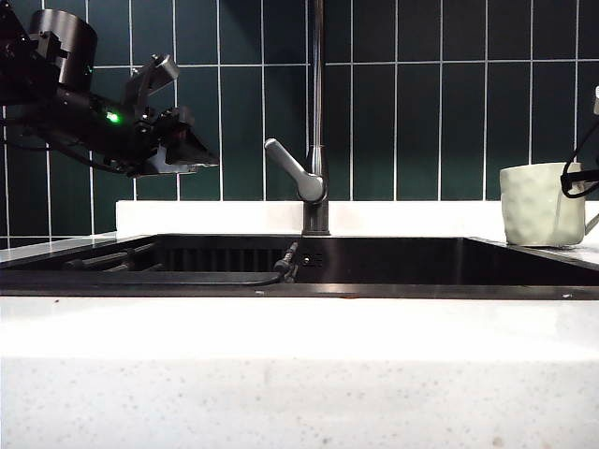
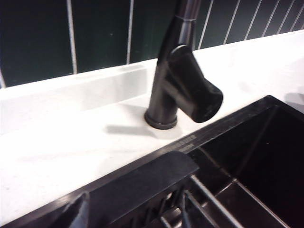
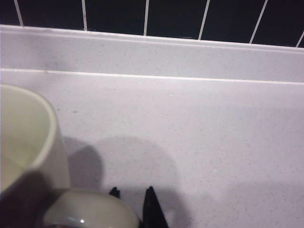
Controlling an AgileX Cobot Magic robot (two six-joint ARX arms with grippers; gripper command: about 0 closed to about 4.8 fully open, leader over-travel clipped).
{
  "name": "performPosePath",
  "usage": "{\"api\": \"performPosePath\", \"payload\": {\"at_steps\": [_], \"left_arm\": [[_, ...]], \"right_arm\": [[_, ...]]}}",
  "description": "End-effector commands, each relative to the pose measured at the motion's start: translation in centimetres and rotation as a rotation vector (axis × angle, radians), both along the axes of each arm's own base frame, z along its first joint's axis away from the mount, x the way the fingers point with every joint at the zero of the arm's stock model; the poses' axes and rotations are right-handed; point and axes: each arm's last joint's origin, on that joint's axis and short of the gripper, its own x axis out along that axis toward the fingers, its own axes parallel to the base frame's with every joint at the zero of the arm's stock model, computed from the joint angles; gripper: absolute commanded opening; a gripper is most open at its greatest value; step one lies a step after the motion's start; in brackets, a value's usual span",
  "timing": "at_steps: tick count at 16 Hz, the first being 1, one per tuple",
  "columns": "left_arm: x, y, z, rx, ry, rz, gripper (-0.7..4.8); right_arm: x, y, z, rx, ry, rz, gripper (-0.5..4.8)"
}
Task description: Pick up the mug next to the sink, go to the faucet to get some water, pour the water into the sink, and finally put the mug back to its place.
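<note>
The left end effector [image 1: 192, 154] hangs in the air over the left part of the sink [image 1: 374, 285], its jaws spread and holding nothing. To its right and a little lower stands the faucet [image 1: 317, 112], its grey lever [image 1: 292, 166] angled toward that end effector and apart from it. Far right, the mug [image 1: 541, 204] stands upright on the white desk [image 1: 281, 374] beside the sink. The right end effector [image 3: 133, 202] is at the mug's handle [image 3: 90, 211], fingertips narrowed around it; whether they pinch it I cannot tell.
</note>
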Motion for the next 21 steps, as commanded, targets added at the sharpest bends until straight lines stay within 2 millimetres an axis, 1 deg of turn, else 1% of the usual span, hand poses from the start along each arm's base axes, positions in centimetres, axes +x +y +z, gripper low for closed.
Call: {"api": "performPosePath", "payload": {"at_steps": [1, 7, 10, 12, 16, 21], "left_arm": [[0.0, 0.0, 0.3, -0.009, -0.009, -0.008, 2.41], [0.0, -0.1, 0.5, -0.015, -0.023, -0.031, 2.41], [0.0, -0.1, 0.6, -0.021, -0.022, -0.029, 2.41], [0.1, -0.1, 0.9, -0.022, -0.032, -0.029, 2.41], [0.4, -0.1, 1.7, -0.025, -0.056, -0.032, 2.41], [1.6, -0.4, 1.9, -0.028, -0.044, -0.06, 2.41]], "right_arm": [[-0.2, 0.1, 1.7, -0.011, -0.078, 0.006, -0.01], [-1.0, 0.2, 4.1, -0.024, -0.164, 0.007, -0.01], [-1.2, 0.3, 4.5, -0.018, -0.177, 0.011, -0.01], [-1.1, 0.5, 4.6, 0.026, -0.189, 0.042, -0.01], [-0.5, 2.2, 5.5, 0.065, -0.213, 0.157, -0.01], [0.7, 5.4, 7.8, 0.069, -0.271, 0.277, -0.01]]}}
